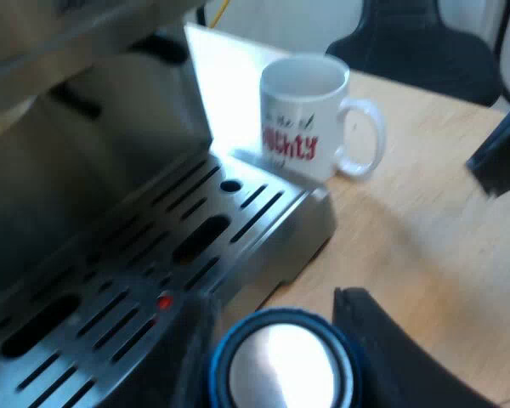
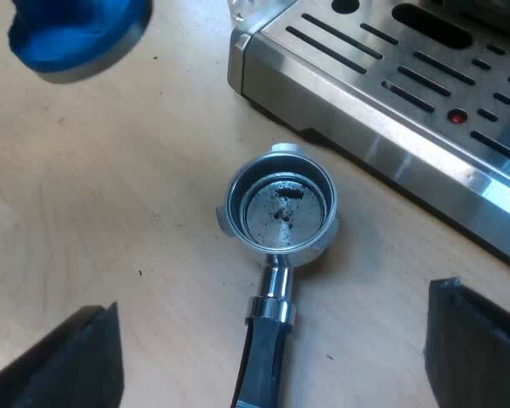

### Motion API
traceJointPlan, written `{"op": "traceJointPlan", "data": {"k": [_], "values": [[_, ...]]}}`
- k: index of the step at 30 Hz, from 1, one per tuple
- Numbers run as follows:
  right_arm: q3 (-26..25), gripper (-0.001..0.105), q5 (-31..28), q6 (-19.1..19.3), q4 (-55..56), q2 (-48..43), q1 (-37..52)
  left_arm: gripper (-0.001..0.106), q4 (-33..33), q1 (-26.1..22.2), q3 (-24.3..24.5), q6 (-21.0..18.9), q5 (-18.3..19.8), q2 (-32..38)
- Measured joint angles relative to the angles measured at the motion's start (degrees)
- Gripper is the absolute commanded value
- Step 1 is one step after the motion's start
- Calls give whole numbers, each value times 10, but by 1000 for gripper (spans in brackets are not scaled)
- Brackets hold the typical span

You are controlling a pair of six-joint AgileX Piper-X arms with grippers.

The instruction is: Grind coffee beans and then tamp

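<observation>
The steel espresso machine (image 1: pixel 153 255) stands on the pale wooden table (image 2: pixel 110 212) beside a white printed mug (image 1: pixel 310 119). By its tray lies the near-empty metal holder (image 2: pixel 280 212), under the released right end effector (image 2: pixel 274 319), probably awaiting pickup. The left end effector (image 1: pixel 272 327) clenches the blue round tamper (image 1: pixel 280 365).

The only lettering I can read is on the mug (image 1: pixel 310 115), seen from my left wrist: bold red letters that look like "ughty", the start lost round the curve. Above them runs a thin line of dark and green script, too small to make out. The machine's tray (image 2: pixel 391 102) bears 1 red dot (image 2: pixel 457 116).
</observation>
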State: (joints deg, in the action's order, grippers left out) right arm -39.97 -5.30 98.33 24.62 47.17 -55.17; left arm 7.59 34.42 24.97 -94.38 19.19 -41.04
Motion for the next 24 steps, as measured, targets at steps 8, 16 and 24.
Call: {"op": "traceJointPlan", "data": {"k": [8, 16, 24], "values": [[0, 74, 0, 0, 0, 0, 0, 1, -19, 45, 0, 23, -5, -40], [0, 74, 0, 0, 0, 0, 0, 1, -57, 51, 0, 43, -9, -87], [0, 74, 0, 0, 0, 0, 0, 1, -81, 51, 13, 45, -10, -142]]}}
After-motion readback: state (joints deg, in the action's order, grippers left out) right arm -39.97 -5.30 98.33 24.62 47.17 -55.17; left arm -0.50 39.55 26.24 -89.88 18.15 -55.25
